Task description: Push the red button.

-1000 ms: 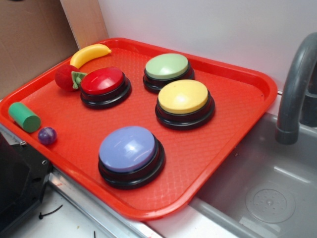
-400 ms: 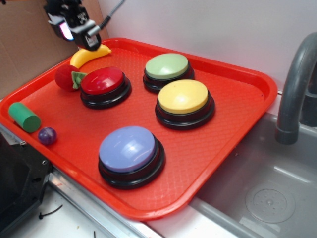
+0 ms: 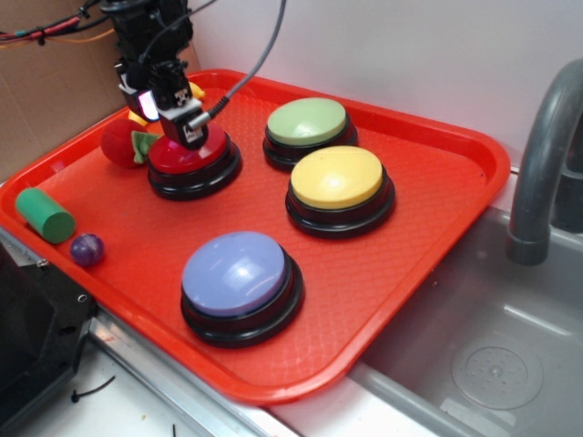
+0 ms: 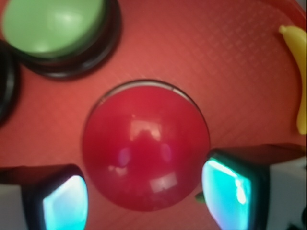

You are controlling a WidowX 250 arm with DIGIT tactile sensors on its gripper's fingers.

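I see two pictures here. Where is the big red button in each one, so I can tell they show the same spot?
Exterior view: the red button sits at the tray's far left, partly hidden under the gripper.
Wrist view: the red button fills the centre, seen from above.
Shared landmark: the green button beside it, at upper left in the wrist view.

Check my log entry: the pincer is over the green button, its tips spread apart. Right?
Not quite. The pincer is over the red button, not the green button, which sits off to one side. The wrist view shows this; the tips are indeed spread apart.
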